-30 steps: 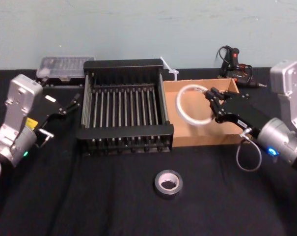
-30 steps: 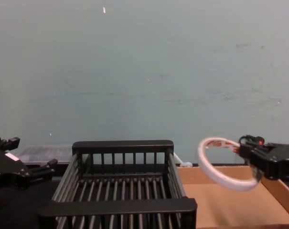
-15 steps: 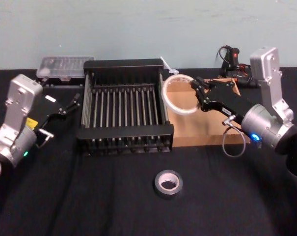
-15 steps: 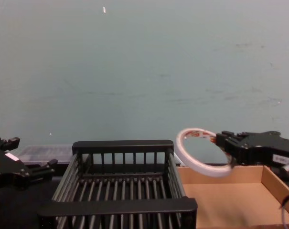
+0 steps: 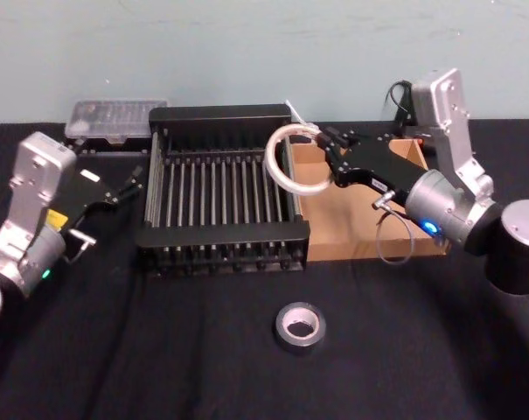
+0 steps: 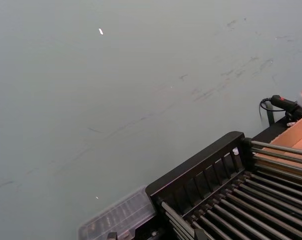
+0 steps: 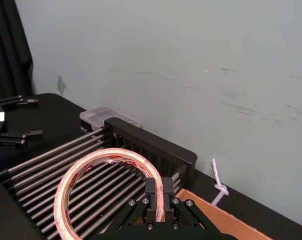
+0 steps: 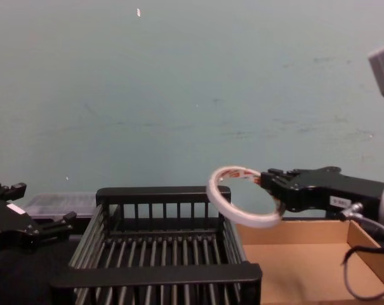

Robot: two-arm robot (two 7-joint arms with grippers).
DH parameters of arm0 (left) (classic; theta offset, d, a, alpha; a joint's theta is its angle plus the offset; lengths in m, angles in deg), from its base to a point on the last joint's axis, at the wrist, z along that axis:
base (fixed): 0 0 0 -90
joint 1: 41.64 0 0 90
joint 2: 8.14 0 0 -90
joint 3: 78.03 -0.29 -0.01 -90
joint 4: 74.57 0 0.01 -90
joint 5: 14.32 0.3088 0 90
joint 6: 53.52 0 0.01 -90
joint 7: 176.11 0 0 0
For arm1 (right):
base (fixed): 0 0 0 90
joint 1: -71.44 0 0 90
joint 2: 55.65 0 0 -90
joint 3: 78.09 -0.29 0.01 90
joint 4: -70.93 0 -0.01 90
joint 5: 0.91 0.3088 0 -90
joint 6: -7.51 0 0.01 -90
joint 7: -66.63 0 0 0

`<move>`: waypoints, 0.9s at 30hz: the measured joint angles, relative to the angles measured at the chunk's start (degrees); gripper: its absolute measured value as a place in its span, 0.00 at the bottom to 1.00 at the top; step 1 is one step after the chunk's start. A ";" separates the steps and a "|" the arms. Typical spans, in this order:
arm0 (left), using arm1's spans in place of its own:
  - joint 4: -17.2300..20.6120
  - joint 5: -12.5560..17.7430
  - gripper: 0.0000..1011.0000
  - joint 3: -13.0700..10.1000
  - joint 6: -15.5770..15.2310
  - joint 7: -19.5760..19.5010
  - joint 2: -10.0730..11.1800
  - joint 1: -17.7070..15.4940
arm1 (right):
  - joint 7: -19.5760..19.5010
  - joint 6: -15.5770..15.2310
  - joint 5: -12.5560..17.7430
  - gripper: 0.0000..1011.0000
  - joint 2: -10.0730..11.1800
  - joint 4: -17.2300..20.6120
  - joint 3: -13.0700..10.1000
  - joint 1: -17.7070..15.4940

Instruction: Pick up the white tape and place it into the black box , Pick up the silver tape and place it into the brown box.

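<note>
**White tape held over the crate's right edge**

The right claw [image 8: 275, 190] pinches the white tape [image 8: 240, 197] by its rim, holding the ring tilted in the air above the black box's [image 8: 163, 274] right wall. The brown box [image 8: 306, 267] sits right beside the black box. The left claw [image 8: 26, 219] waits, fingers spread, left of the black box.

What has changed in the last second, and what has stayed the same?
The right gripper, shut on the white tape, carried it leftward from above the brown box to the right edge of the black box, held in the air and not yet released. The left gripper stayed parked left of the black box, and the silver tape stayed on the table in front.
</note>
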 joint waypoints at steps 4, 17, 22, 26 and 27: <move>0.00 0.00 0.99 0.00 0.00 0.00 0.00 0.00 | 0.46 0.37 -0.50 0.09 -0.98 -1.70 0.89 1.67; 0.00 0.00 0.99 0.00 0.00 0.00 0.00 0.00 | 1.02 1.61 -2.32 0.09 -4.23 -6.92 3.32 5.94; 0.00 0.00 0.99 0.00 0.00 0.00 0.00 0.00 | 1.52 2.30 -3.20 0.09 -5.42 -9.55 4.16 7.77; 0.00 0.00 0.99 0.00 0.00 0.00 0.00 0.00 | 1.94 2.67 -3.66 0.09 -6.22 -11.40 4.73 9.01; 0.00 0.00 0.99 0.00 0.00 0.00 0.00 0.00 | 2.09 2.85 -3.94 0.09 -6.62 -12.29 5.02 9.56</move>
